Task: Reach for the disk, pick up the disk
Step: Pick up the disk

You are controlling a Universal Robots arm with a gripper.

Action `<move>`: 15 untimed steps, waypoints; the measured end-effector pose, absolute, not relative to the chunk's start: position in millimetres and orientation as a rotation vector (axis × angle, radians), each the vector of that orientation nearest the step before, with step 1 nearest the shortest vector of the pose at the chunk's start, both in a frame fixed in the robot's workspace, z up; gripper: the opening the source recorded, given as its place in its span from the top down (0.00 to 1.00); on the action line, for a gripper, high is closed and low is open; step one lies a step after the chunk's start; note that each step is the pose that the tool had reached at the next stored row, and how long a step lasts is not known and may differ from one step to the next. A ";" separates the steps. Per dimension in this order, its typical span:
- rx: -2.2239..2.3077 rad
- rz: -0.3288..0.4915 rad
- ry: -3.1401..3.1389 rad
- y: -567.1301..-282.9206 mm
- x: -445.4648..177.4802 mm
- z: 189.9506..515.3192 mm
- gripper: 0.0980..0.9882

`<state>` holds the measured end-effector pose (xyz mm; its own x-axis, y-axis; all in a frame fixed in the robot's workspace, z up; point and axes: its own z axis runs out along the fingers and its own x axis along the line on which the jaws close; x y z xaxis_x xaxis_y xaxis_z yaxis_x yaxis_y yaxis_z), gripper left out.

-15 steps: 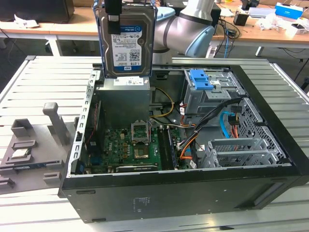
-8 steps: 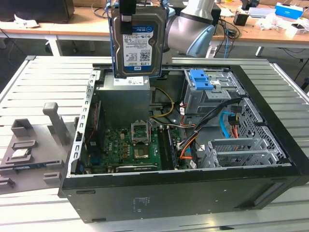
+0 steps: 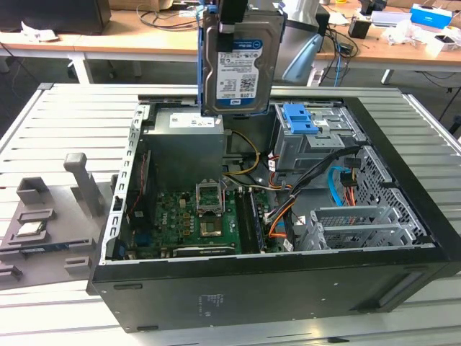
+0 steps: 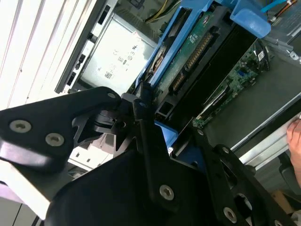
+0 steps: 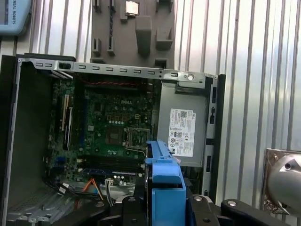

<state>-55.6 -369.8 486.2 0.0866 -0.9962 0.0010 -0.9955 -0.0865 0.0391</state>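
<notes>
The disk [image 3: 240, 65], silver-grey with a white-and-blue label and a blue side frame, hangs upright in the air above the back of the open computer case [image 3: 274, 288]. My gripper [image 3: 231, 27] is shut on its upper end from above. The second wrist view looks along the disk's [image 4: 197, 44] green circuit-board underside and blue frame, with a black finger [image 4: 141, 106] pressed against its edge. Between the black gripper parts in the first wrist view stands the disk's blue frame [image 5: 164, 181] edge-on, over the motherboard [image 5: 110, 127].
Below the disk are the grey power supply [image 3: 186, 144], the motherboard [image 3: 194, 216] and a drive cage with a blue latch piece [image 3: 301, 119]. A grey fixture with a processor chip [image 3: 30, 229] lies at the exterior view's left. A hand [image 4: 295, 134] is beside the case.
</notes>
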 end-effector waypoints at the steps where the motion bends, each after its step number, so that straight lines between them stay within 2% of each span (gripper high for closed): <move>1: 2.294 -0.040 -2.103 -369.8 -52.5 486.2 0.70; 15: 2.294 -0.040 -2.103 -373.8 -29.7 486.2 0.70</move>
